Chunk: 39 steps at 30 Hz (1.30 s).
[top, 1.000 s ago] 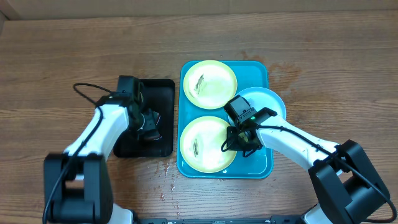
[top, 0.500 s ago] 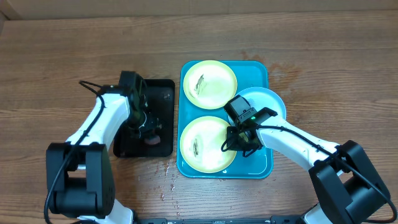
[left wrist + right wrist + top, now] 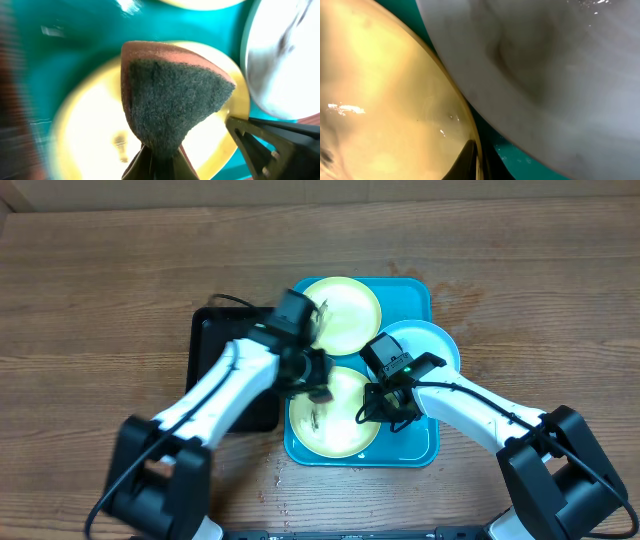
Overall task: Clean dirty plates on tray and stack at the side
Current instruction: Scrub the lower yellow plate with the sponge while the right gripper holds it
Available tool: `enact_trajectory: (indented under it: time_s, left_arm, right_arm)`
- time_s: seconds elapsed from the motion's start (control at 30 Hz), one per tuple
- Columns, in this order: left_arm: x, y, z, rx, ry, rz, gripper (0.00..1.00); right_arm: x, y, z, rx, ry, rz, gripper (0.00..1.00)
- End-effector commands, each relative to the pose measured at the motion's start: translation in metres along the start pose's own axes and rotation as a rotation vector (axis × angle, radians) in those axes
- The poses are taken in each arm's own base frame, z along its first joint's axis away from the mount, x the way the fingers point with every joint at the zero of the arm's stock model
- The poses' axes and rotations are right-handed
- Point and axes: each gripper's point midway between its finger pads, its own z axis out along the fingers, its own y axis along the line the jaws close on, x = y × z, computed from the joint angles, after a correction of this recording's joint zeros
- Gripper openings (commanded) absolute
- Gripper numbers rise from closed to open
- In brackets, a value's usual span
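Overhead: the tray point(image 3: 420, 295) carries three plates. The left gripper point(image 3: 312, 380), blurred, is over the near plate point(image 3: 335, 425), with the far plate point(image 3: 350, 315) behind. The right gripper point(image 3: 383, 408) is at the near plate's right rim. The blue plate point(image 3: 435, 345) overhangs the tray's right edge. A black tray point(image 3: 205, 330) lies to the left.

Left wrist: fingers clamped on a sponge point(image 3: 170, 100) above the near plate.

Right wrist: fingers pinched on the near plate's rim, with the blue plate alongside.

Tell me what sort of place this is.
Probably a robot test bench, not a kitchen: two robot arms at a wooden table, smeared plates on a turquoise tray, a scouring sponge.
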Motion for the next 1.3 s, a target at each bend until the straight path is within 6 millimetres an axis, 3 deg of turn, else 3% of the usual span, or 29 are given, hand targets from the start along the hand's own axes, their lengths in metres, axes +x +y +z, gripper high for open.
enact_trajectory:
  time_s: [0.0,0.17,0.37,0.47,0.53,0.6,0.77,0.83,0.9,1.07,1.17,1.27]
  left_arm:
    - [0.027,-0.012,0.035,-0.023,0.100,-0.071,0.04]
    - [0.027,0.017,0.044,-0.198,0.087,-0.081,0.04]
    - [0.015,0.074,0.019,-0.516,-0.005,-0.072,0.04]
    - [0.008,0.089,0.009,-0.613,-0.043,-0.019,0.04]
    - [0.005,0.088,0.010,-0.608,-0.053,-0.010,0.04]
    - [0.004,0.074,0.019,-0.523,-0.034,0.019,0.04]
    - [0.012,0.003,0.043,-0.118,0.071,0.073,0.04]
    - [0.017,-0.034,0.049,0.067,0.112,0.072,0.04]
    - [0.023,-0.053,0.055,0.140,0.141,0.057,0.04]
    - [0.050,-0.053,0.076,0.111,0.250,0.008,0.04]
    - [0.061,-0.040,0.077,0.066,0.310,-0.038,0.04]
    - [0.069,-0.012,0.070,-0.048,0.344,-0.083,0.04]
  right_arm:
    - [-0.002,-0.014,0.004,0.072,-0.019,0.003,0.04]
    - [-0.001,-0.015,0.004,0.074,-0.015,0.003,0.04]
    - [-0.002,-0.015,0.004,0.074,-0.015,0.003,0.04]
    - [-0.001,-0.015,0.004,0.075,-0.014,0.003,0.04]
    - [-0.001,-0.015,0.004,0.075,-0.015,0.003,0.04]
    - [-0.001,-0.015,0.004,0.074,-0.015,0.004,0.04]
    - [-0.002,-0.015,0.004,0.076,-0.016,0.003,0.04]
    - [-0.002,-0.016,0.004,0.080,-0.019,0.003,0.04]
    - [-0.002,-0.016,0.004,0.081,-0.019,0.003,0.04]
    - [-0.001,-0.017,0.004,0.087,-0.015,0.004,0.04]
    - [-0.001,-0.017,0.004,0.088,-0.014,0.004,0.04]
    - [-0.001,-0.017,0.004,0.088,-0.014,0.004,0.04]
